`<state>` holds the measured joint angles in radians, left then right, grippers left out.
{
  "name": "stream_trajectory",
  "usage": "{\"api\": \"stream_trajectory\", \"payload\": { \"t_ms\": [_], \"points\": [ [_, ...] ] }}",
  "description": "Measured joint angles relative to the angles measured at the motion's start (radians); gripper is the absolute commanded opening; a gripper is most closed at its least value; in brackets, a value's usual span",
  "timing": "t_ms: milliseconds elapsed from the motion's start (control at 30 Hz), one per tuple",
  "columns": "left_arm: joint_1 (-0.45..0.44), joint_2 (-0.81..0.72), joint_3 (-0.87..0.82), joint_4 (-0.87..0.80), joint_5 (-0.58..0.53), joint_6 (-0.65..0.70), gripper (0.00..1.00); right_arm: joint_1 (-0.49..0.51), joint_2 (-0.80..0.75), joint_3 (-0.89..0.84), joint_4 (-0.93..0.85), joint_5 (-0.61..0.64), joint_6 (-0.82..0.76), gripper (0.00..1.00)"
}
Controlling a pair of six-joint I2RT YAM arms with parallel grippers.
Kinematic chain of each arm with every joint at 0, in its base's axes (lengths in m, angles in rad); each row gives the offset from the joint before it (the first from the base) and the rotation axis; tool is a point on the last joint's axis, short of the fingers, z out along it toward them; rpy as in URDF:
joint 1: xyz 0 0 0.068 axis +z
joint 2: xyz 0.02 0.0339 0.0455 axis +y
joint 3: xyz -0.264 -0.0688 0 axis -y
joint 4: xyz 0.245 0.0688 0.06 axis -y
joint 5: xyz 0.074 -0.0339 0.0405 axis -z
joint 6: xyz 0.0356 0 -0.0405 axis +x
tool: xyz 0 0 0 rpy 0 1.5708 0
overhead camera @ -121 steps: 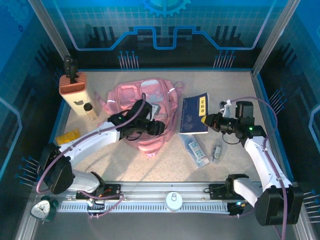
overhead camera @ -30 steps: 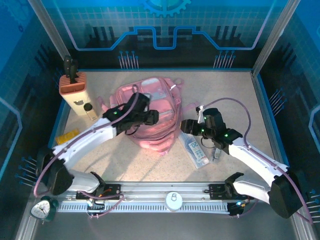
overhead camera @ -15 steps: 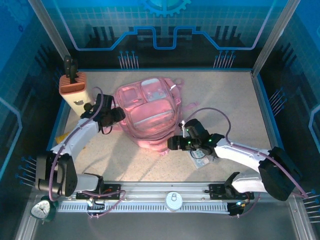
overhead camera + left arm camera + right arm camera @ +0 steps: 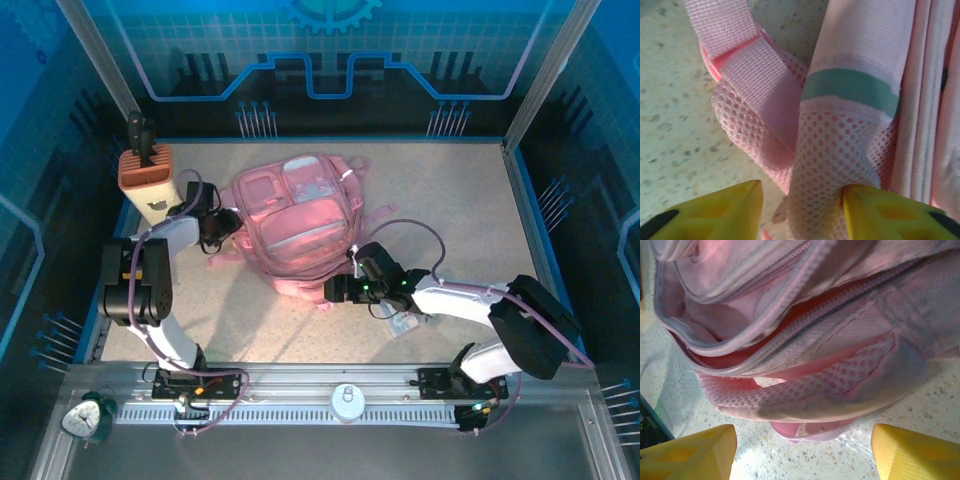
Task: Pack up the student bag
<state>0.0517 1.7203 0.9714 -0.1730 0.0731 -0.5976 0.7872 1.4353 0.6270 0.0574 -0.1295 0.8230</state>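
Note:
The student bag, a large pink backpack, lies in the middle of the table with its front pockets up. Its near end gapes along an open zipper. My left gripper is at the bag's left side. A pink mesh strap runs between its yellow fingers and touches the right finger, with a gap to the left one; this gripper is open. My right gripper is low at the bag's near edge. In its wrist view this gripper is wide open over bare table, just short of a mesh strap.
An orange pen holder stands at the back left, close behind my left arm. A white and blue packet lies under my right forearm. The blue frame rims the table. Speckled table lies bare right of the bag.
My left arm swung off the top of the bag to its left side. My right arm reached left to the bag's near edge. The bag now lies uncovered.

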Motion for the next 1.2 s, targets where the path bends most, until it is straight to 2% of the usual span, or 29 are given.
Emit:
{"api": "stream_trajectory", "payload": {
  "t_ms": [100,233,433,533,700,833,967,1100,1200],
  "points": [
    [0.000,0.029,0.026,0.037,0.027,-0.010,0.21,-0.001,0.032,0.021,0.019,0.018,-0.001,0.70],
    [0.000,0.047,0.057,0.055,0.055,-0.010,0.00,-0.024,0.060,0.056,0.031,0.021,-0.013,0.62],
    [0.000,0.038,0.060,0.059,0.074,-0.033,0.00,-0.153,0.156,0.166,0.015,-0.011,-0.060,0.48],
    [-0.004,-0.006,0.033,0.078,0.086,-0.080,0.00,-0.260,0.231,0.255,0.006,-0.028,-0.095,0.46],
    [-0.077,-0.079,-0.031,0.101,0.079,-0.188,0.00,-0.431,0.374,0.468,0.002,-0.053,-0.158,0.49],
    [-0.197,-0.082,-0.033,0.100,0.049,-0.283,0.00,-0.525,0.391,0.562,-0.041,-0.054,-0.219,0.64],
    [-0.294,-0.097,-0.045,0.103,0.023,-0.381,0.00,-0.530,0.291,0.557,-0.152,0.006,-0.293,0.72],
    [-0.356,-0.113,-0.054,0.102,-0.024,-0.463,0.00,-0.512,0.135,0.496,-0.264,0.067,-0.339,0.73],
    [-0.402,-0.122,-0.065,0.101,-0.052,-0.522,0.00,-0.429,0.023,0.407,-0.302,0.114,-0.369,0.71]
  ]
}}
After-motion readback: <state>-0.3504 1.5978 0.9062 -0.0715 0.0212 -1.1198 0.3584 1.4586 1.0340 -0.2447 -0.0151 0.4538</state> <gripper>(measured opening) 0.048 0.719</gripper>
